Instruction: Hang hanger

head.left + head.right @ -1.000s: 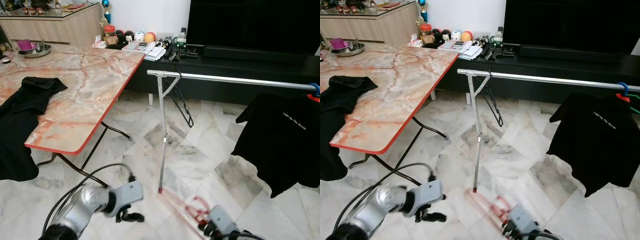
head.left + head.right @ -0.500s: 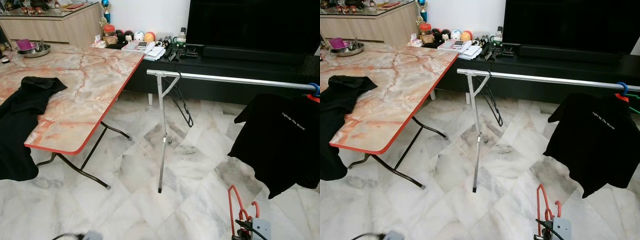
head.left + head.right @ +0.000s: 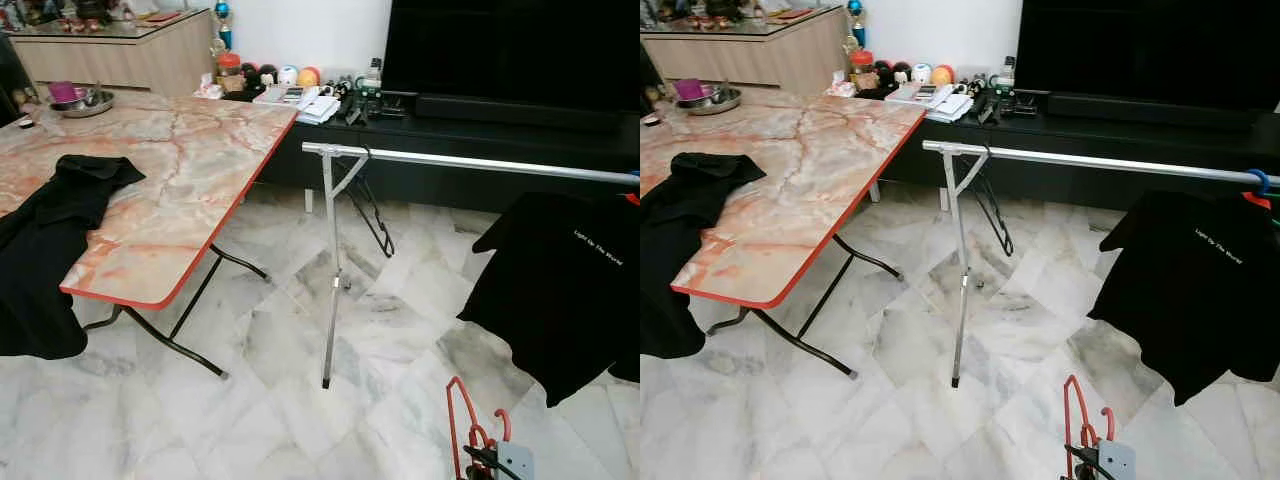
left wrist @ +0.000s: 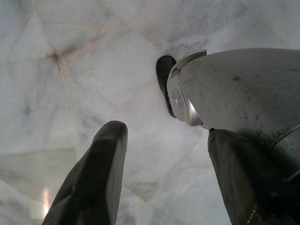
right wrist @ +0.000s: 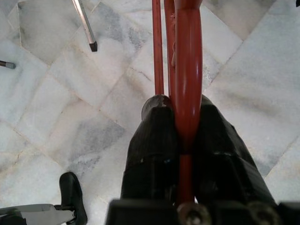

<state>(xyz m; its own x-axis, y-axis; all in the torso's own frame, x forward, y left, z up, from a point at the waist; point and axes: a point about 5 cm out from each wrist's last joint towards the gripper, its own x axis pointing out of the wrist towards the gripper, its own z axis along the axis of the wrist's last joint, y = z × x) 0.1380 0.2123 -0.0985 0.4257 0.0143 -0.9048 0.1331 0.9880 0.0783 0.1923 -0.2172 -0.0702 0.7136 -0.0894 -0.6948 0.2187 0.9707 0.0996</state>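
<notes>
While you look down from the head camera, these are the things in front of you.

Right gripper (image 5: pixel 180 136): your two black fingers (image 5: pixel 152 145) are pressed together on a red hanger (image 5: pixel 187 70), which runs up between them; from the head you see the gripper low at the right, with the hanger rising above it.

Red hanger in the head view (image 3: pixel 462 425): it stands upright over the marble floor (image 3: pixel 260 400), in front of and well below the rail.

Left gripper (image 4: pixel 164 136): your fingers (image 4: pixel 101 173) are spread wide apart with nothing between them, pointing down at the floor beside the robot's grey body shell (image 4: pixel 234 89).

Clothes rail (image 3: pixel 470 161): a silver bar running across the right half of the scene, carried on a thin upright leg (image 3: pixel 330 290).

Black wire hanger (image 3: pixel 375 215): it hangs from the rail near the leg.

Black T-shirt (image 3: pixel 565 280): it hangs from the rail's right end; small white lettering on the chest reads roughly "Light Up The World", though it is too small to be sure.

Folding table (image 3: pixel 180 170): orange-veined marble top with a red edge, on your left.

Black garment (image 3: pixel 55 240): draped over the table's near left edge and hanging down.

TV unit (image 3: pixel 1120 130): a dark low cabinet behind the rail, with books and small toys at its left end; any print there is unreadable.
</notes>
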